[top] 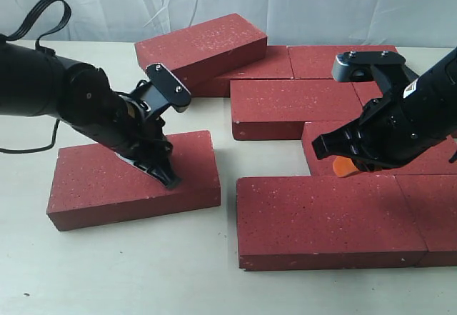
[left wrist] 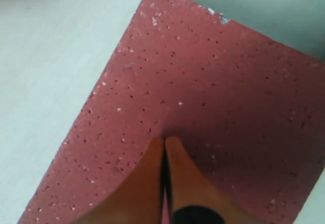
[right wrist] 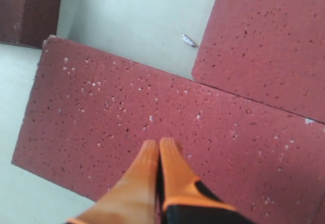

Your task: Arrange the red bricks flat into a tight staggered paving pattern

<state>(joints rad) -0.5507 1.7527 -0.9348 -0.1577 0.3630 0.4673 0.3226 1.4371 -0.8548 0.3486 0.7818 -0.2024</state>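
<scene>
Several red bricks lie on the pale table. One lone brick (top: 107, 183) sits apart at the front left. My left gripper (top: 171, 179) is shut, and its tip presses on that brick's top (left wrist: 213, 97) near its right end; the orange fingertips (left wrist: 152, 155) touch each other with nothing between them. My right gripper (top: 345, 166) is shut too and empty. Its tip is at the back edge of the long front brick (top: 328, 218), shown under the fingertips (right wrist: 172, 158) as a speckled face (right wrist: 111, 112). A neighbouring brick (right wrist: 269, 41) lies just beyond.
At the back, one brick (top: 203, 43) leans tilted on top of the flat back row (top: 335, 61). A middle brick (top: 296, 108) and a front-right brick (top: 435, 215) lie flat. Bare table (top: 228, 158) separates the lone brick from the group. A small scrap (right wrist: 188, 40) lies on the table.
</scene>
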